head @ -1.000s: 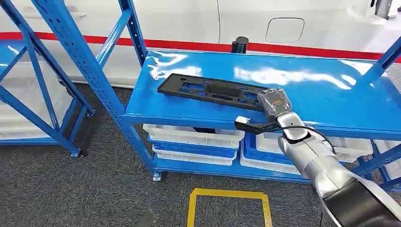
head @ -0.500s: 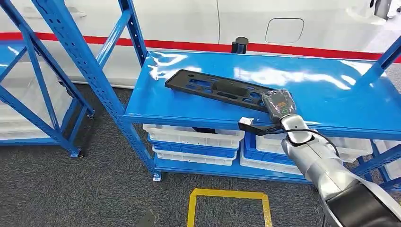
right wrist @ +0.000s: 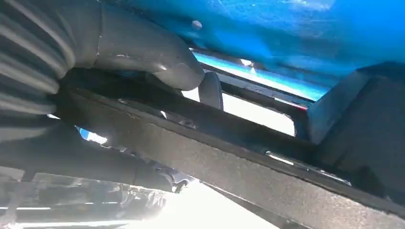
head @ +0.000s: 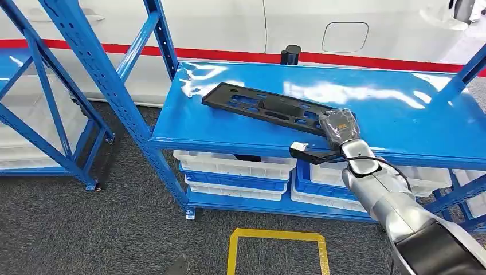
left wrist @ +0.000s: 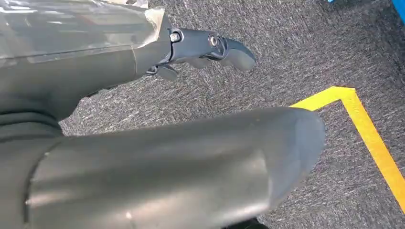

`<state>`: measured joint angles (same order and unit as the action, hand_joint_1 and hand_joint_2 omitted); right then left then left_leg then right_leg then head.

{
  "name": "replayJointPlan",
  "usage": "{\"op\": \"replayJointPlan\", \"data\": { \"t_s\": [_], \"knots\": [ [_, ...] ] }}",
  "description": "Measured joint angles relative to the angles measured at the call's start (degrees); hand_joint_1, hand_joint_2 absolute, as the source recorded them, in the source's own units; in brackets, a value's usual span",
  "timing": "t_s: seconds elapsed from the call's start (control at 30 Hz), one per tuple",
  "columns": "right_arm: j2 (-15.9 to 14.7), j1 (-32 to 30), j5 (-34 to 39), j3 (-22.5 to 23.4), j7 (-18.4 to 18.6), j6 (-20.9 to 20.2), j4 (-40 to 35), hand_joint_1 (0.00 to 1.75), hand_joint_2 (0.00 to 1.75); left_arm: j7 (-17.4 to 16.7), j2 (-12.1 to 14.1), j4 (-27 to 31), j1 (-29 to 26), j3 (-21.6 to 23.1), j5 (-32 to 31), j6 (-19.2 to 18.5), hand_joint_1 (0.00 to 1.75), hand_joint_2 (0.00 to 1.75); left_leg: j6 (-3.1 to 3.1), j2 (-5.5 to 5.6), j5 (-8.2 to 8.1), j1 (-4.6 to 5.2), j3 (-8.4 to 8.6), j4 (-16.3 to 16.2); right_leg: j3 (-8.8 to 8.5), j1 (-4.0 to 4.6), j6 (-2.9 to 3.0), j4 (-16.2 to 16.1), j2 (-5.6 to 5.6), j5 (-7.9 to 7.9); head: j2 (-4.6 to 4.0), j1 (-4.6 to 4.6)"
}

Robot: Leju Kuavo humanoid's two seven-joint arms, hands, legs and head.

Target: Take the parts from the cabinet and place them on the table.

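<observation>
Fingers of your right hand point(head: 338, 125) are clamped on the near-right end of the black part point(head: 266, 107); in the right wrist view the thumb point(right wrist: 143, 47) sits on one face of the black bar point(right wrist: 248, 157) with the rest of the grip under it. Over the last second the part has swung: its far end moved from about 9 o'clock of the hand toward 10 o'clock and deeper across the blue shelf point(head: 240, 134), and the hand crept slightly right. Looks lifted at the held end, far end maybe dragging — you can't confirm from the head view.

Meaning: grasp is holding, the part is off its resting spot but not yet clear of the cabinet. You'll want to watch the long lever arm; it could twist in the grip.

Left hand point(left wrist: 200, 45) hangs over the carpet near the yellow floor tape point(left wrist: 367, 133), fingers loosely curled, holding nothing.
</observation>
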<state>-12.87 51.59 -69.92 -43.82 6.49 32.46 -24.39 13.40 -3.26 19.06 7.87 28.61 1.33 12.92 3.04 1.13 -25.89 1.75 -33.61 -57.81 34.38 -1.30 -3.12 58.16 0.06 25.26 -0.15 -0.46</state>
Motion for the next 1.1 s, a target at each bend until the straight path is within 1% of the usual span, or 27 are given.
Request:
{"op": "replayJointPlan", "data": {
  "t_s": [0.07,0.13,0.17,0.2,0.23,0.3,0.43,0.53,0.6,0.63,0.77,0.8,0.87,0.9,0.97,1.1],
  "knots": [
    [0.0,-0.5,2.6,1.0,-2.1,2.6,-0.2,1.75,1.75,0.1,0.0,0.0,0.0,0.0,0.0,0.2,0.0,0.0,0.0,0.01,0.0,0.0,-0.03,0.0,0.0,0.0,0.0,0.0,0.0,0.0,0.0,0.0],
    [0.1,-1.4,8.3,3.3,-6.3,5.1,-1.8,1.75,1.75,0.5,-0.1,0.0,0.0,0.0,0.1,0.5,0.0,0.0,0.0,0.0,0.0,0.0,-0.09,0.0,0.02,0.0,-0.01,0.0,0.0,-0.01,0.0,0.0],
    [0.1,-1.9,11.5,5.0,-8.6,5.9,-3.5,1.75,1.75,0.7,-0.1,0.0,0.0,0.0,0.1,0.5,0.0,1.75,0.0,0.0,0.0,0.0,-0.09,0.0,0.04,0.0,-0.01,0.0,0.0,-0.01,0.0,0.0],
    [0.1,-2.4,13.6,6.3,-9.8,6.1,-4.9,1.75,1.75,0.7,-0.1,0.0,0.0,0.0,0.1,0.5,0.0,0.0,0.0,0.0,0.0,0.0,-0.1,0.0,0.05,0.0,-0.01,0.0,0.0,0.0,0.0,0.0],
    [0.1,-2.7,17.5,8.6,-11.9,6.2,-7.6,1.75,1.75,1.0,-0.2,0.0,0.0,0.1,0.1,0.5,0.0,0.0,0.0,0.0,0.0,0.0,-0.1,0.0,0.06,0.0,-0.01,0.0,0.0,0.0,0.0,0.0],
    [-0.1,-3.6,22.5,11.7,-14.2,6.1,-12.4,1.75,1.75,1.1,-0.2,0.0,0.0,0.4,0.2,0.4,0.0,0.0,0.0,0.01,0.0,0.0,-0.09,0.0,0.09,0.0,-0.01,0.0,-0.01,0.0,0.0,0.0],
    [-1.6,-4.6,31.7,16.7,-19.2,6.1,-26.2,1.75,1.75,1.5,-0.3,-0.1,0.0,0.6,1.5,-0.2,0.0,0.0,0.0,0.03,0.0,0.0,-0.13,0.0,0.1,0.0,0.0,0.0,-0.03,0.0,0.0,0.0],
    [-3.0,-4.7,33.3,19.0,-18.5,5.0,-35.1,1.75,1.75,2.6,-0.3,-0.4,-0.1,0.6,2.3,0.8,0.0,0.0,0.0,0.02,-0.01,0.0,-0.13,0.0,0.1,0.0,0.0,0.0,-0.03,0.0,0.0,-0.02],
    [-3.5,-4.6,33.3,20.2,-18.0,4.7,-39.9,1.75,1.75,4.2,-0.3,-0.4,-0.3,0.6,2.4,2.3,0.0,0.0,0.0,0.02,-0.01,0.01,-0.13,0.0,0.09,-0.01,0.0,0.0,-0.03,0.0,0.0,0.0],
    [-3.7,-4.6,33.2,20.6,-17.9,4.6,-41.8,1.75,1.75,4.7,-0.3,-0.5,-0.4,0.6,2.8,2.7,0.0,0.0,0.0,0.02,-0.01,0.01,-0.13,0.0,0.09,-0.01,0.0,0.0,-0.03,0.0,0.0,0.02],
    [-3.9,-3.6,32.3,21.3,-17.8,4.5,-46.1,1.75,1.75,6.5,-0.2,-0.5,-0.5,0.6,3.3,1.9,0.0,0.0,0.0,0.01,0.0,0.01,-0.11,0.0,0.08,0.0,0.0,0.0,-0.02,0.0,0.0,0.02],
    [-3.9,-3.3,32.2,21.3,-17.8,4.5,-46.9,1.75,1.75,6.9,-0.2,-0.5,-0.5,0.6,3.5,1.9,0.0,1.75,0.0,0.01,0.0,0.01,-0.1,0.0,0.08,0.0,0.0,0.0,-0.02,0.0,0.0,0.0],
    [-3.9,-2.8,32.1,21.4,-17.8,4.7,-48.2,1.75,1.75,7.3,-0.2,-0.5,-0.6,0.6,3.6,2.3,0.0,1.75,0.0,0.02,0.0,0.01,-0.09,0.0,0.07,0.0,0.0,0.0,-0.03,0.0,0.0,0.0],
    [-3.9,-2.6,31.9,21.5,-17.7,4.8,-49.0,1.75,1.75,7.4,-0.2,-0.5,-0.6,0.6,3.6,2.9,0.0,0.0,0.0,0.02,0.01,0.01,-0.09,0.0,0.07,0.0,0.0,0.0,-0.03,0.0,0.0,0.0],
    [-4.2,-2.2,31.9,21.7,-17.7,5.1,-50.7,1.75,1.75,7.4,-0.2,-0.5,-0.7,0.6,3.8,3.7,0.0,0.0,0.0,0.02,0.01,0.01,-0.09,0.0,0.08,0.0,0.0,0.0,-0.02,0.0,0.0,0.0],
    [-4.9,-2.0,32.0,22.7,-17.6,6.1,-56.3,1.75,1.75,7.8,-0.3,-0.5,-0.8,0.6,4.1,3.8,0.0,0.0,0.0,0.03,0.0,0.01,-0.11,0.0,0.09,0.0,-0.01,0.0,-0.03,0.0,0.0,0.02]
  ]
}}
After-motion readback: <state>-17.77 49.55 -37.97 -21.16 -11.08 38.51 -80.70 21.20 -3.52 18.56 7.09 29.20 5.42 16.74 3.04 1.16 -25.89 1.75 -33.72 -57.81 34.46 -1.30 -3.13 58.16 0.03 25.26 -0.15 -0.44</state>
